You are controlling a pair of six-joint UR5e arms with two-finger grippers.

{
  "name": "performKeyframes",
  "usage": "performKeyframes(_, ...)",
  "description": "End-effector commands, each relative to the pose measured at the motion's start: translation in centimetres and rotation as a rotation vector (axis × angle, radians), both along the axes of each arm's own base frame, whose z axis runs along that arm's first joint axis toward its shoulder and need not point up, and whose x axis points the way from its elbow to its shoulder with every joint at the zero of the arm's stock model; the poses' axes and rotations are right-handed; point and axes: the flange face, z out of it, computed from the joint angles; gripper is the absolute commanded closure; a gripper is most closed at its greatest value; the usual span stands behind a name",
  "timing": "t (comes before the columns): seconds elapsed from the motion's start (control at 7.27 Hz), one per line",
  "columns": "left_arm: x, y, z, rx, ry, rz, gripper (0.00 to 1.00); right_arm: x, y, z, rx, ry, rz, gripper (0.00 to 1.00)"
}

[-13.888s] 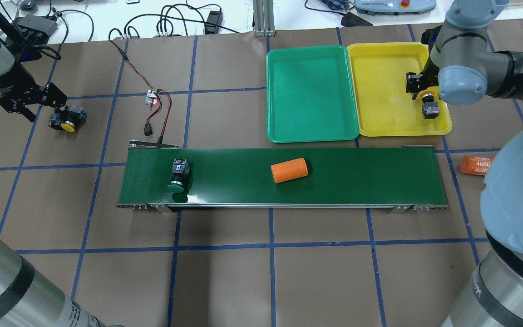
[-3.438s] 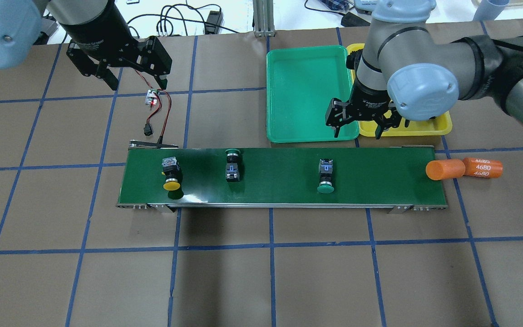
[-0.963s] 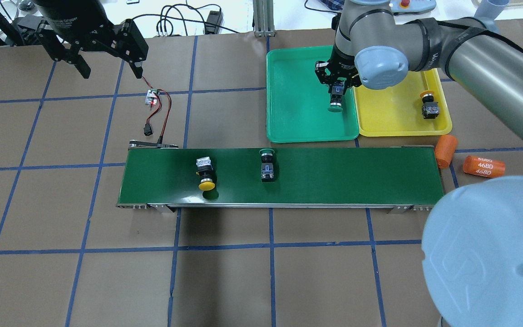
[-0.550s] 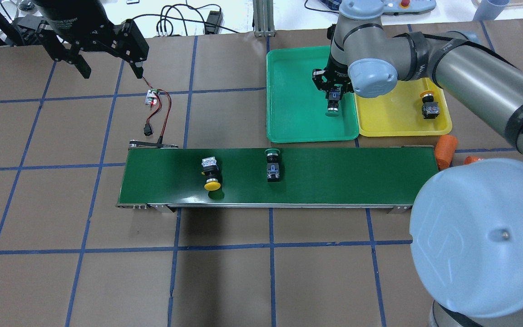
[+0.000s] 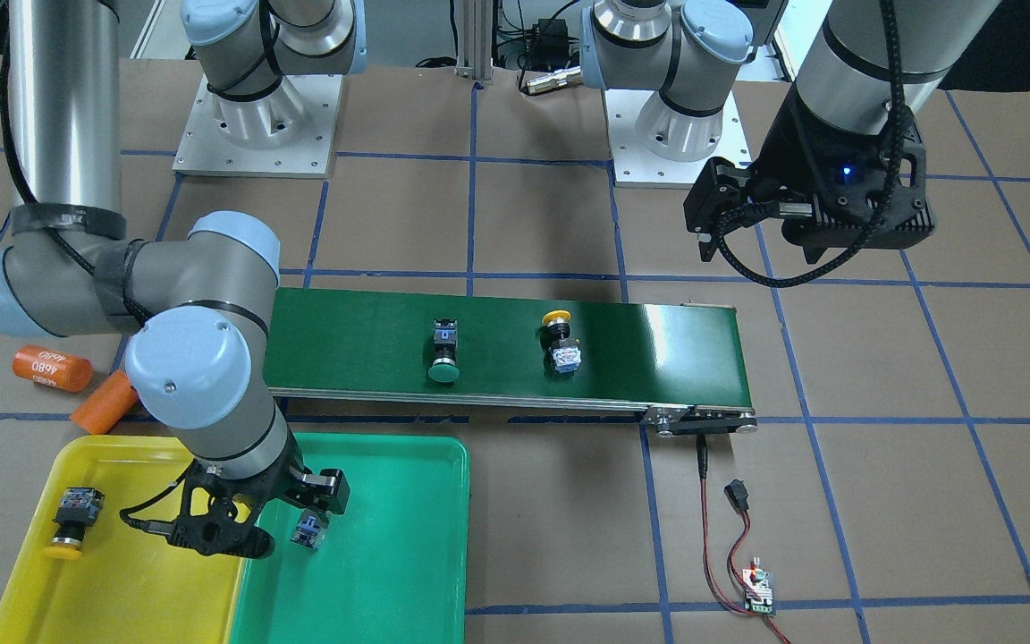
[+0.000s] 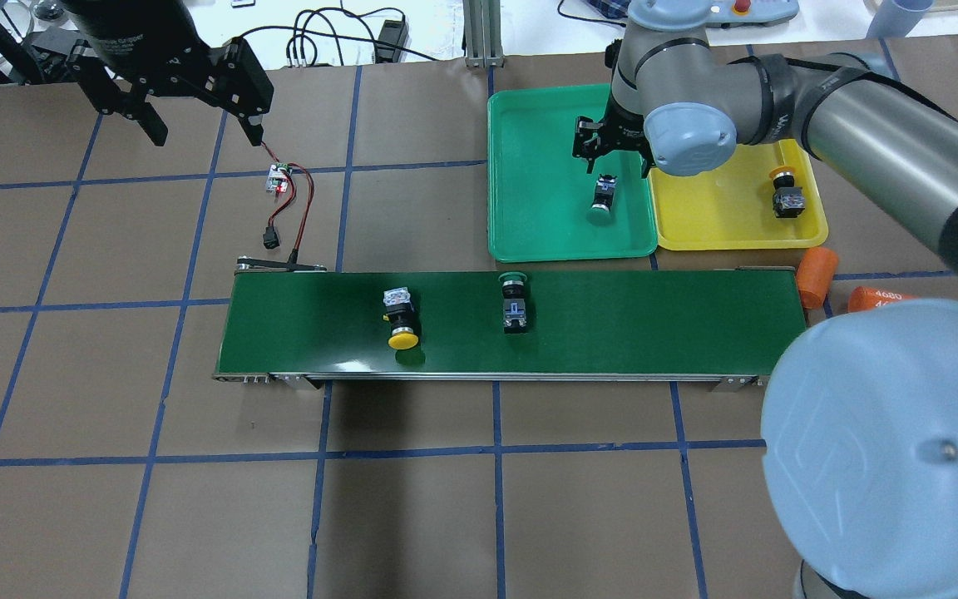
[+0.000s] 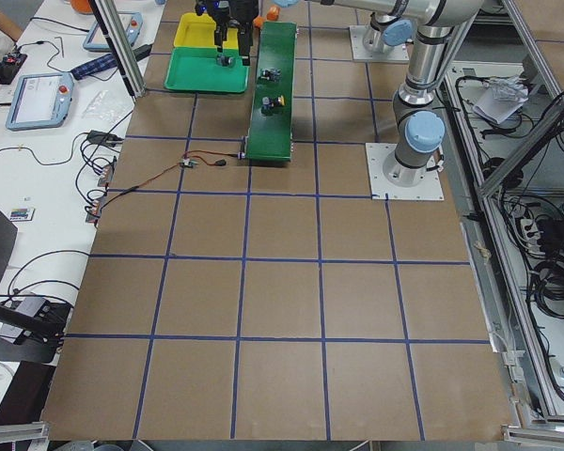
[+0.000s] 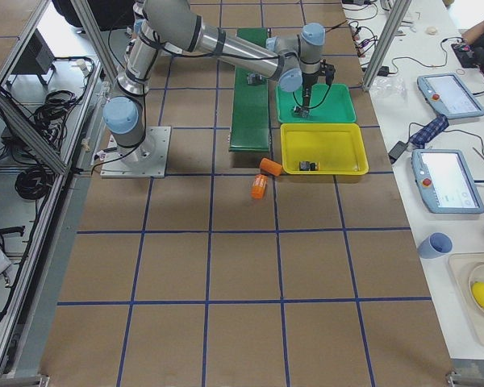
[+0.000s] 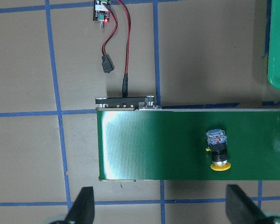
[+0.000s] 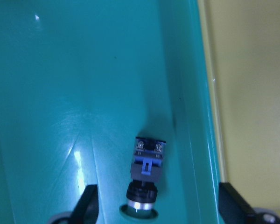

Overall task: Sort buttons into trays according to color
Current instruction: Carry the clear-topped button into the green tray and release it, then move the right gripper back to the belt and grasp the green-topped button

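A green button (image 6: 602, 200) (image 10: 147, 173) lies on its side in the green tray (image 6: 529, 225) near its right wall. My right gripper (image 6: 614, 160) (image 10: 159, 203) hangs open just above it, apart from it. A yellow button (image 6: 787, 195) (image 5: 71, 521) lies in the yellow tray (image 6: 720, 216). On the conveyor lie another yellow button (image 6: 402, 320) (image 9: 218, 154) and another green button (image 6: 515, 304) (image 5: 444, 351). My left gripper (image 6: 203, 129) (image 9: 161, 207) is open and empty, raised over the table beyond the belt's left end.
The dark-green conveyor belt (image 6: 654, 324) runs across the middle of the table. Two orange cylinders (image 6: 816, 274) (image 5: 50, 368) lie off its right end. A small circuit board (image 6: 279, 179) with red and black wires lies near the belt's left end.
My right gripper has opened and lifted, leaving the green button lying in the green tray. The two buttons on the belt have drifted right. The left arm has risen and moved sideways.
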Motion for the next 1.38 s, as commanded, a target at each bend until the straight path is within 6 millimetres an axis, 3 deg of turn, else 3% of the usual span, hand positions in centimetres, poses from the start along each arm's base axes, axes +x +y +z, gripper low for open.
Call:
performKeyframes(0.0, -0.1, 0.0, -0.1, 0.0, 0.015, 0.001, 0.0, -1.0, 6.1, 5.9, 0.064, 0.009, -0.009, 0.0)
performKeyframes(0.28, -0.1, 0.1, -0.1, 0.0, 0.015, 0.001, 0.0, -1.5, 12.6, 6.9, 0.076, 0.007, -0.025, 0.0)
performKeyframes(0.41, -0.2, 0.1, 0.0, -0.001, 0.015, -0.001, 0.0, -1.3, 13.8, 5.7, 0.105, 0.008, -0.022, 0.0)
performKeyframes(0.69, -0.3, -0.1, -0.2, 0.002, 0.016, 0.004, 0.0, -0.9, 14.7, 5.2, 0.128, 0.004, -0.02, 0.0)
performKeyframes(1.24, -0.2, 0.3, 0.3, -0.006, 0.016, 0.012, 0.0, 1.7, 15.5, 4.5, 0.141, -0.007, 0.026, 0.0)
